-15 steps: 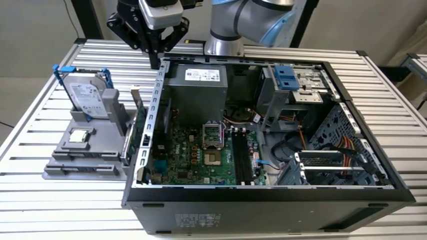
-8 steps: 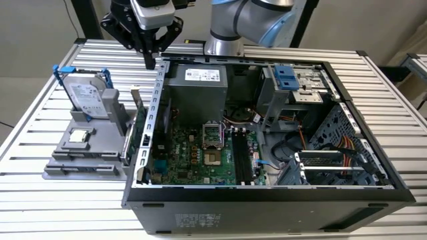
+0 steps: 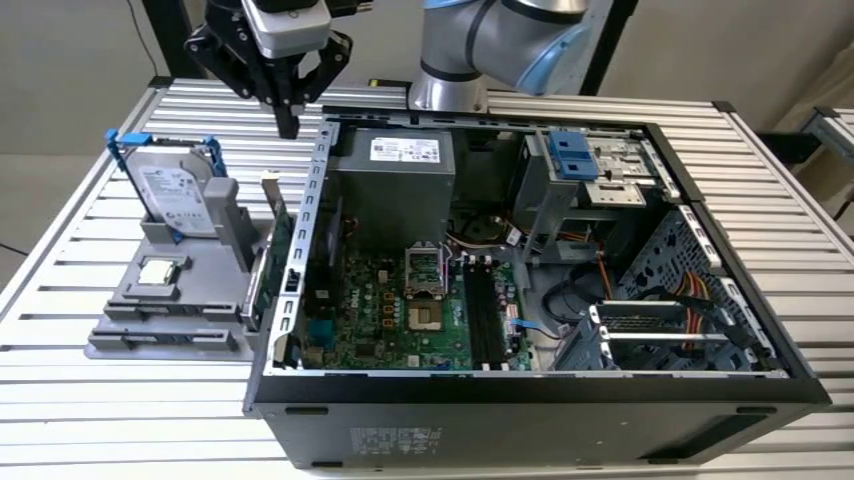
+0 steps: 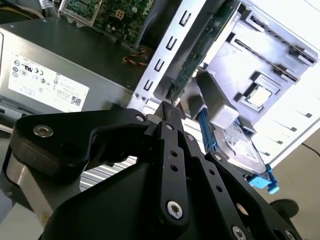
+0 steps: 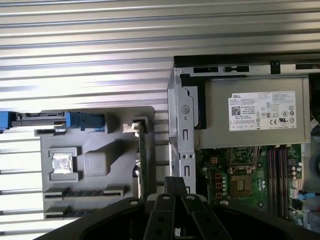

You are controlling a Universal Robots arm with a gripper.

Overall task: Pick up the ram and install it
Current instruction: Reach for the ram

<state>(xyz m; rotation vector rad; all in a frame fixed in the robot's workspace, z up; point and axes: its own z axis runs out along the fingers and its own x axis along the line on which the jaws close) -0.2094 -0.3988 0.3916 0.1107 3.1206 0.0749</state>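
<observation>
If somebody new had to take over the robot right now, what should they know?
Gripper: shut and holding nothing, up above the table between the gray holder and the computer case.
Ram: lies in a slot of the gray holder, close to the small silver chip. Nothing touches it.
Done: no part of the job shows as finished.
Left: the ram is not picked up and not on the green board inside the case.

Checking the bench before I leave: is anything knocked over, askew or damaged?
Nothing stands out. The hard drive and expansion card stand on edge in the grey holder, the CPU chip lies flat in its pocket, and the hand hangs above, touching nothing.
</observation>
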